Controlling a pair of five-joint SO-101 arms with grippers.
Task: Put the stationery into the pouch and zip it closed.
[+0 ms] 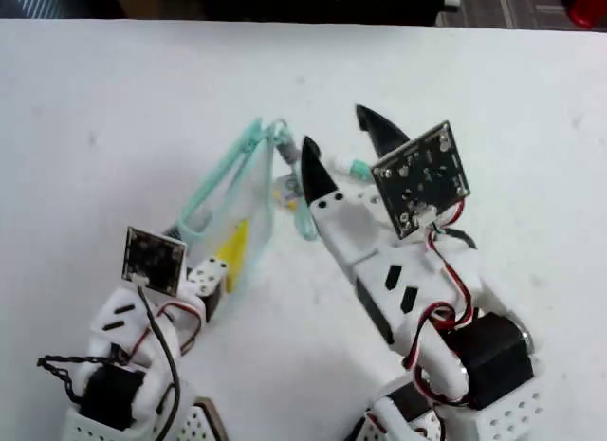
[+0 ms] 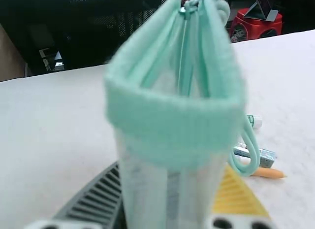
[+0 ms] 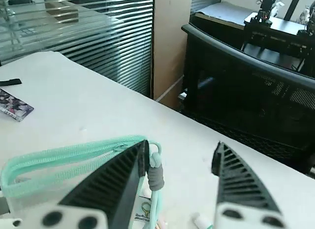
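The clear pouch (image 1: pixel 232 199) with mint trim stands on edge, its zip edge (image 3: pixel 64 155) upward. My left gripper (image 1: pixel 226 263) is shut on its near end, a grey finger (image 2: pixel 93 202) on one side and a yellow finger (image 2: pixel 236 192) on the other. My right gripper (image 1: pixel 334 128) is open, its black fingers (image 3: pixel 115 182) just past the pouch's far end, beside the grey zipper pull (image 3: pixel 156 177). Small stationery pieces (image 1: pixel 286 190) lie on the table by that end, among them an orange pencil (image 2: pixel 268 173) and a small tube (image 2: pixel 256 157).
The white table (image 1: pixel 114 109) stretches wide to the left and back. A mint loop strap (image 2: pixel 246 150) hangs from the pouch. Beyond the far table edge are a black chair back (image 3: pixel 256 96) and a red object (image 2: pixel 256 22).
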